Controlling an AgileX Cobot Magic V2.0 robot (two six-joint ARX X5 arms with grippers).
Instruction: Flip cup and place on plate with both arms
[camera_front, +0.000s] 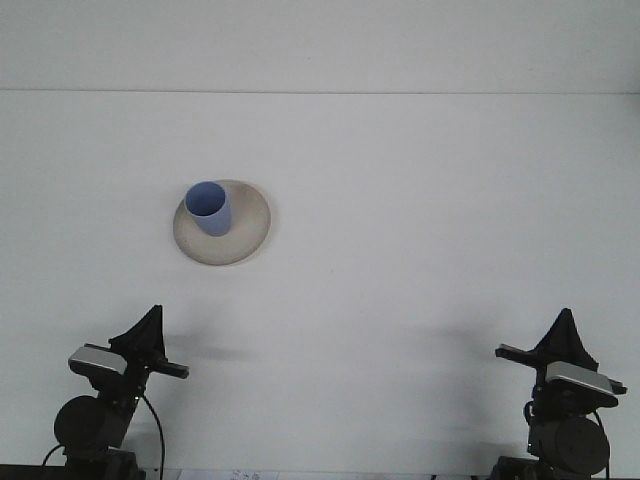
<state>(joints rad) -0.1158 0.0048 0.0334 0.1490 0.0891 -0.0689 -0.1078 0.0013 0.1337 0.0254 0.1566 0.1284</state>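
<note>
Left claw (150, 340) and right claw (560, 345), lower corners: grip state indeterminable. Blue plastic cup (209, 208) upright on beige round plate (250, 235) (off-centre); a returning arm could tip it.

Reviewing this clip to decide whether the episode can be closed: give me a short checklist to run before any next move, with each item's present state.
1. Cup on the plate: ok, it sits on the plate's left part.
2. Cup upright, opening up: ok, the open rim faces up.
3. Left gripper clear of the cup: ok, it is low at the near edge, far from the plate.
4. Right gripper clear of the cup: ok, it is low at the near right, apart from everything.
5. Either gripper holding something: cannot tell the finger state, but no object shows at either one.
6. Table between arms and plate free of obstacles: ok, nothing else visible.
</note>
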